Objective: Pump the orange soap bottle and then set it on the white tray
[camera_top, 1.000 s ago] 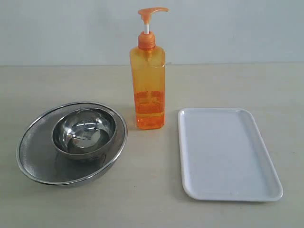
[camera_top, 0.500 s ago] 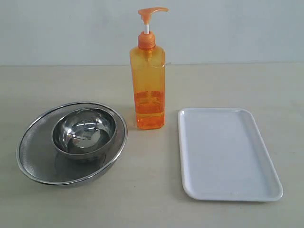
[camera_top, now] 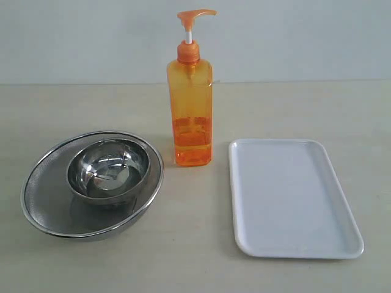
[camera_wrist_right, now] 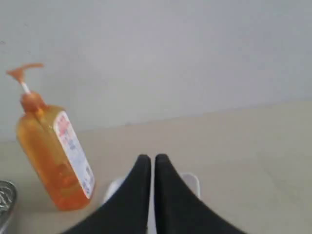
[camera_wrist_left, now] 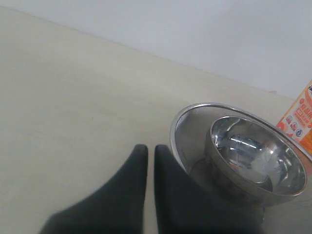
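Note:
The orange soap bottle (camera_top: 190,107) stands upright at the middle of the table, pump head raised on its white stem. It also shows in the right wrist view (camera_wrist_right: 51,146), and its label corner (camera_wrist_left: 300,119) shows in the left wrist view. The white tray (camera_top: 290,195) lies flat just right of the bottle, with nothing on it. Neither gripper appears in the exterior view. My left gripper (camera_wrist_left: 146,150) is shut and holds nothing, beside the steel bowls. My right gripper (camera_wrist_right: 148,160) is shut and holds nothing, short of the tray's near end (camera_wrist_right: 192,181).
A small steel bowl (camera_top: 109,168) sits inside a larger mesh steel bowl (camera_top: 52,195) left of the bottle, seen too in the left wrist view (camera_wrist_left: 253,151). A pale wall stands behind the beige table (camera_top: 195,268).

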`<act>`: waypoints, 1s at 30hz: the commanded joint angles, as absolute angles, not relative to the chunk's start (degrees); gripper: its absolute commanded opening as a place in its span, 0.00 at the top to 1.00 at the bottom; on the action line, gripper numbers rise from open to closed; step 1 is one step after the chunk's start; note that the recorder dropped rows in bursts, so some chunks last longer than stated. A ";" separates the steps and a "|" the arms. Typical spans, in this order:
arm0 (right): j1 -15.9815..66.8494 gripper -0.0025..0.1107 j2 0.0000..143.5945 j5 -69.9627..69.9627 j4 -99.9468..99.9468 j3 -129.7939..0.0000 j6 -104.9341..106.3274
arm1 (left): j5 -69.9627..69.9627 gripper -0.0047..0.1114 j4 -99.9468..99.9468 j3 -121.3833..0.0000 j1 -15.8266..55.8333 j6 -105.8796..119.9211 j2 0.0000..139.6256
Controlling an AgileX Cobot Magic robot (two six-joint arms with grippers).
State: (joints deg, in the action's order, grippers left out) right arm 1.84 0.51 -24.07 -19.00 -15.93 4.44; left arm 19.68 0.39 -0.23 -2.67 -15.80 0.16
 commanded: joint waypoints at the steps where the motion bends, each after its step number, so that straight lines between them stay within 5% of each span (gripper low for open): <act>1: 1.78 0.98 0.56 -29.80 -24.26 -25.26 9.93 | 19.51 0.92 0.98 0.00 -2.79 -15.60 0.00; 13: 1.78 0.98 1.44 -10.20 -46.82 -28.78 13.71 | 19.51 0.92 0.98 0.00 -2.79 -15.60 0.00; 30: 1.78 0.98 32.83 -40.14 -84.07 -42.66 61.89 | 19.51 0.92 0.98 0.00 -2.79 -15.60 0.00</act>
